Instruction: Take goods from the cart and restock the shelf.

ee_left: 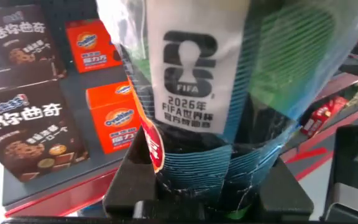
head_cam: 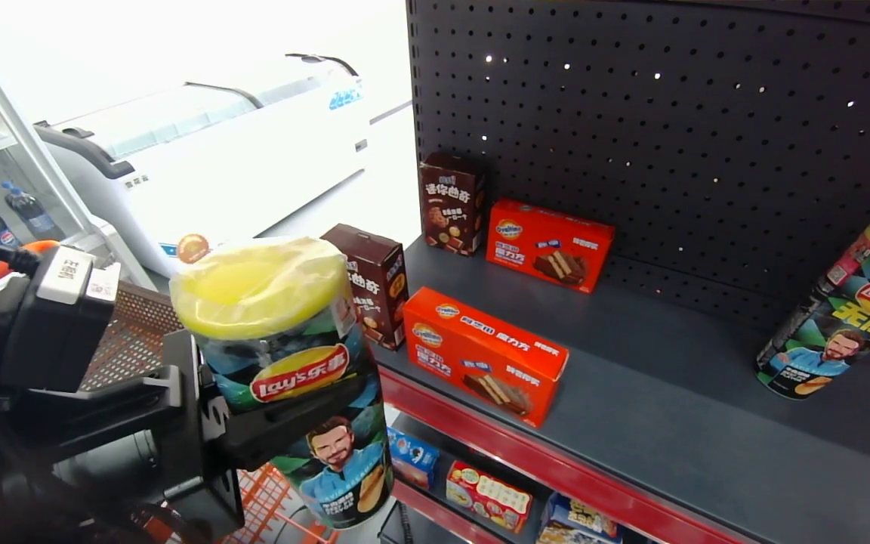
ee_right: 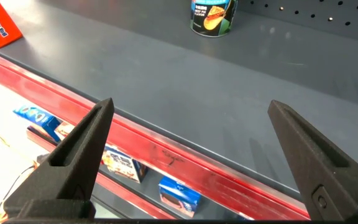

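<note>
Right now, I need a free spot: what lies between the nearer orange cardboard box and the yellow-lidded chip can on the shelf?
Nothing: the head view shows bare dark shelf between orange box and chip can.

Chip can [ee_left: 229, 93] is clamped in the left pincer [ee_left: 210, 193]; two brown boxes [ee_left: 33, 130] and two orange boxes [ee_left: 120, 118] are seen on the shelf [ee_left: 79, 93] beyond.

- Head view: looks forward and down, close to the shelf [head_cam: 669, 393] front, which runs toward 4 o'clock.
- Left wrist view: tight behind the held chips can [ee_left: 197, 93], facing the shelf; shares the brown cookie box [ee_left: 27, 130] and orange boxes [ee_left: 120, 115] with the head view.
- Right wrist view: low over the shelf, facing the far chips can [ee_right: 211, 15], which stands at 3 o'clock in the head view.
</note>
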Robot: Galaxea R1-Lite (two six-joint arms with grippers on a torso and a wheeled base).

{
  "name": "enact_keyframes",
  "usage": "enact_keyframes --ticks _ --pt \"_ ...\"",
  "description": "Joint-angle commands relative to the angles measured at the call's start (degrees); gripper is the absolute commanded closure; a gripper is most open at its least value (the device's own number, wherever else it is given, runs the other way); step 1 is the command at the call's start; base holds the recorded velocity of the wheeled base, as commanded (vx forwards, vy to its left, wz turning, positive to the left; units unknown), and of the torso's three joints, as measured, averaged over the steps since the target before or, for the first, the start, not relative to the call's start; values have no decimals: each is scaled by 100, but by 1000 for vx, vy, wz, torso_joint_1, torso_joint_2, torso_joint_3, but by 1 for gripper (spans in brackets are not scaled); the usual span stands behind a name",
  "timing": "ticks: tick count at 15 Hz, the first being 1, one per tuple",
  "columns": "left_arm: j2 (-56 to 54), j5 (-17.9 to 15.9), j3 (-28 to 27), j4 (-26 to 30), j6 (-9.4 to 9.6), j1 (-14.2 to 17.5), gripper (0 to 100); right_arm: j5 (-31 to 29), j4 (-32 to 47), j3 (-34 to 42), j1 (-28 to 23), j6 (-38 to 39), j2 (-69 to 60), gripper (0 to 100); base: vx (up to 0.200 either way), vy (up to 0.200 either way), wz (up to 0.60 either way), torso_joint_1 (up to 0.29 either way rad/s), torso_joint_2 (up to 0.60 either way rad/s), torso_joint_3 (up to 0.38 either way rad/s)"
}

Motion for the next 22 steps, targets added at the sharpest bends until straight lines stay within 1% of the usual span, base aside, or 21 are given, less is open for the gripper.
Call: enact_keyframes --ticks 1,2,3,6,7,8,16,22 --pt "4 -88 -50 41 -101 -148 100 1 -2 1 0 -7 8 0 0 0 0 0 0 0" --pt "4 -194 -50 77 -215 -148 100 1 -2 1 0 -7 8 0 0 0 0 0 0 0" --pt "-5 -299 -33 77 -242 -156 100 1 -2 1 0 -15 8 0 0 0 0 0 0 0" --pt "-40 -598 -33 85 -242 -165 100 1 -2 1 0 2 8 0 0 0 0 0 0 0" --pt "-32 -730 -33 77 -242 -174 100 1 -2 1 0 2 8 0 0 0 -600 7 -2 -2" --pt "-32 -791 -33 77 -242 -165 100 1 -2 1 0 2 8 0 0 0 -600 -2 2 2" --pt "-32 -800 -86 68 -242 -156 100 1 -2 1 0 2 8 0 0 0 -600 1 2 3" --pt "-32 -791 -86 77 -242 -148 100 1 -2 1 0 2 8 0 0 0 0 0 0 0"
